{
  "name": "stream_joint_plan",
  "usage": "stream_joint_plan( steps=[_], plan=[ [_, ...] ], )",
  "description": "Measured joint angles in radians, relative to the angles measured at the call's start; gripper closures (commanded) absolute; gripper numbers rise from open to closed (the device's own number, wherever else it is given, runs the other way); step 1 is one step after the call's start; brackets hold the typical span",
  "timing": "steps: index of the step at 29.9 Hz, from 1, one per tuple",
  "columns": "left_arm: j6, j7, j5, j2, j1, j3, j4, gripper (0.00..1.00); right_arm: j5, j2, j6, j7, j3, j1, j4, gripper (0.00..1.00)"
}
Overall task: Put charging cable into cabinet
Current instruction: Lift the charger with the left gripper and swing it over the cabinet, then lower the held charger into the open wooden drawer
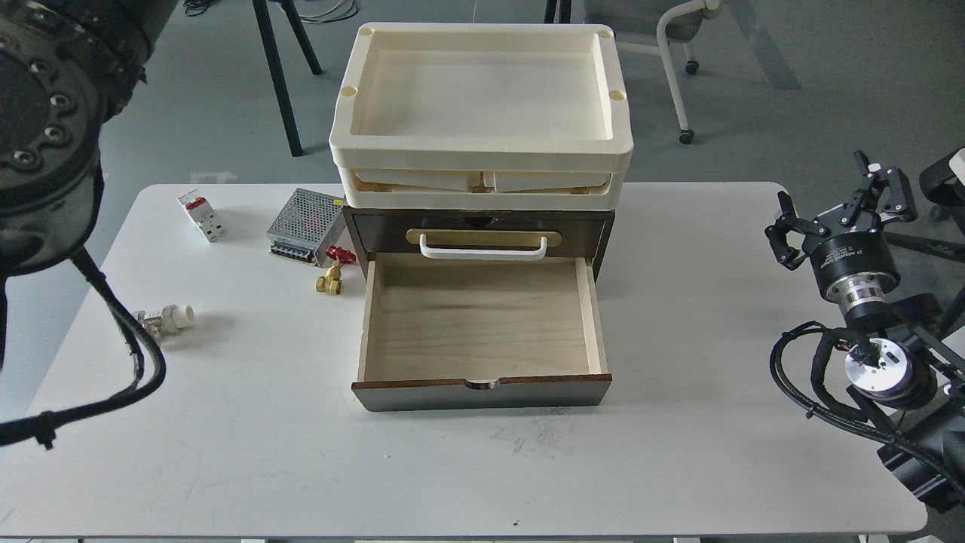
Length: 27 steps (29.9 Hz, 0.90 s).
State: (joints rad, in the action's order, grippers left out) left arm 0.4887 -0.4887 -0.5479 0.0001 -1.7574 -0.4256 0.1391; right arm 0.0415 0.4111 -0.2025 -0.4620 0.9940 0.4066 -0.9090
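The cabinet (595, 235) is a small dark brown drawer unit at the table's middle back. Its lower drawer (479, 320) is pulled out toward me, and its light wood inside is empty. The upper drawer is shut, with a white handle (482, 248) on a brass plate. The charging cable is out of view. My right gripper (835, 210) is open and empty, held above the table's right edge, well right of the cabinet. Only the thick upper part of my left arm (45, 128) shows at the far left; its gripper is out of view.
Cream plastic trays (480, 154) are stacked on the cabinet. On the white table (678, 452), left of the cabinet, are a perforated metal box (303, 224), a brass valve with a red handle (333, 271) and a white breaker (201, 215). A small white fitting (167, 320) lies farther left.
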Motion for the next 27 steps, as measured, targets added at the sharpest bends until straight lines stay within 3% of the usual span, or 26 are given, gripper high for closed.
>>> stream_joint_plan(
  steps=[14,22,27],
  plan=[
    [0.000,0.000,-0.346,0.000,-0.096,0.044,0.567,1.00,0.000,0.000,0.000,-0.001,0.000,0.000,0.001,0.00],
    [0.000,-0.001,-0.739,0.009,-0.122,0.122,0.989,1.00,0.000,0.000,0.000,-0.001,0.000,0.000,0.001,0.00],
    [0.000,0.000,-0.830,0.080,-0.113,0.131,1.076,1.00,0.000,0.000,0.000,-0.001,0.000,0.000,0.001,0.00]
  ],
)
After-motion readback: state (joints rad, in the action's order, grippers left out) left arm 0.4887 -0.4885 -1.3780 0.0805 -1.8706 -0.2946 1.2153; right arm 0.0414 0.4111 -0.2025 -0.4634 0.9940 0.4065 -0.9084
